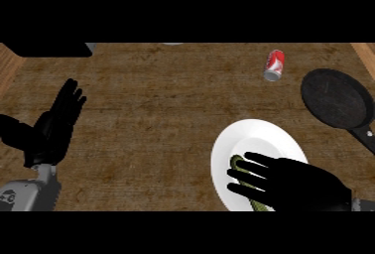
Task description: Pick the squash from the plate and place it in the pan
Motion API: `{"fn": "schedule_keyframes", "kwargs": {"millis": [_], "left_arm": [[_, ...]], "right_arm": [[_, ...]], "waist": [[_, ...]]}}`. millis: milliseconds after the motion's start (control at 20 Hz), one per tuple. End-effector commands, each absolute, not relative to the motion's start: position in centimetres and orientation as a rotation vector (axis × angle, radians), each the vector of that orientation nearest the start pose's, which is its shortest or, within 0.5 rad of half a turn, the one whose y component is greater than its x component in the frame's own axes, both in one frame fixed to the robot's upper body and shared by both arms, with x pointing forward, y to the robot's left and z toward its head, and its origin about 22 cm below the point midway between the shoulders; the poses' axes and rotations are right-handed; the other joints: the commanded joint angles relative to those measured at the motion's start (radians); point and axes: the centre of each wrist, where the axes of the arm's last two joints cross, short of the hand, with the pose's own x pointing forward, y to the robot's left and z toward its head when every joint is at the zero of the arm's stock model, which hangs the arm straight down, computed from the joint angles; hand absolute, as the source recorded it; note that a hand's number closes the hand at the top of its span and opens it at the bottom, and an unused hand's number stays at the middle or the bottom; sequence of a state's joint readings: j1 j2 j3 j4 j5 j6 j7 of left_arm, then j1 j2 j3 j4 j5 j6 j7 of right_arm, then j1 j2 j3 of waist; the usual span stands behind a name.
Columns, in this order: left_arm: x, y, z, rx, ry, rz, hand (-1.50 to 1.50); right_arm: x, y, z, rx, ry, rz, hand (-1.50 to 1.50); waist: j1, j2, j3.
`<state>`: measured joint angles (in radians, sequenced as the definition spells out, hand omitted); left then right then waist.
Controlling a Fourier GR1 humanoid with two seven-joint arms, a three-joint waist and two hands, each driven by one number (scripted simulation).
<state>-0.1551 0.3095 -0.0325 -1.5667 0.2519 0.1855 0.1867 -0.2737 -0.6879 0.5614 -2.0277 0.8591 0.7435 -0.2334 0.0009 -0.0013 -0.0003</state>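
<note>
view from above of a brown wooden worktop [161, 124]. a round white plate [253, 136] sits at the lower right. on it lies a long green squash [239, 162], mostly hidden: only its upper end and a sliver near the plate's lower rim show.

the black right hand [300, 183] comes in from the lower right corner and covers the squash. its fingers [253, 172] are stretched out and spread across the squash, pointing to the upper left, released rather than wrapped round it. whether they touch the squash cannot be told.

a round black pan [337, 99] rests on the worktop to the upper right of the plate, near it but apart, with its handle running down toward the right edge, past the plate's right side. only bare worktop lies between plate and pan.

1 red and silver drink can [275, 65] lies on its side beyond the plate, left of the pan. a dark block [47, 48] fills the far left corner.

the black left hand [55, 124] rests at the left edge, fingers up and relaxed, holding nothing.
</note>
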Motion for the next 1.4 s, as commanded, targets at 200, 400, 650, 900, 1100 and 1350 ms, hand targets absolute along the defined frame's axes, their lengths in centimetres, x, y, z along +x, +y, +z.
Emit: {"fn": "schedule_keyframes", "kwargs": {"millis": [200, 400, 650, 900, 1100, 1350], "left_arm": [[27.8, 27.9, 5.0, 0.115, -1.52, 0.047, 0.0], [28.3, 26.1, 4.8, 0.102, -1.521, 0.036, 0.0], [27.4, 27.9, 6.2, 0.108, -1.519, 0.022, 0.0], [27.0, 27.4, 5.0, 0.1, -1.513, 0.051, 0.0], [28.6, 27.7, 5.3, 0.102, -1.511, 0.039, 0.0], [29.0, 25.8, 6.1, 0.103, -1.512, 0.061, 0.0]], "right_arm": [[22.6, -17.4, 12.6, -0.348, -1.277, 2.252, -1.5], [23.2, -17.0, 10.3, -0.325, -1.271, 2.25, -1.5], [24.8, -19.1, 7.4, -0.34, -1.194, 2.295, -1.5], [22.9, -17.9, 6.5, -0.298, -1.224, 2.276, -1.5], [24.4, -16.5, 6.6, -0.269, -1.248, 2.243, -1.5], [24.2, -17.6, 4.0, -0.237, -1.224, 2.263, -1.5]], "waist": [[0.002, 0.001, 0.0], [0.0, 0.002, 0.0], [0.006, 0.002, 0.001], [0.0, 0.001, 0.0], [0.0, 0.001, 0.0], [-0.002, 0.001, 0.0]]}}
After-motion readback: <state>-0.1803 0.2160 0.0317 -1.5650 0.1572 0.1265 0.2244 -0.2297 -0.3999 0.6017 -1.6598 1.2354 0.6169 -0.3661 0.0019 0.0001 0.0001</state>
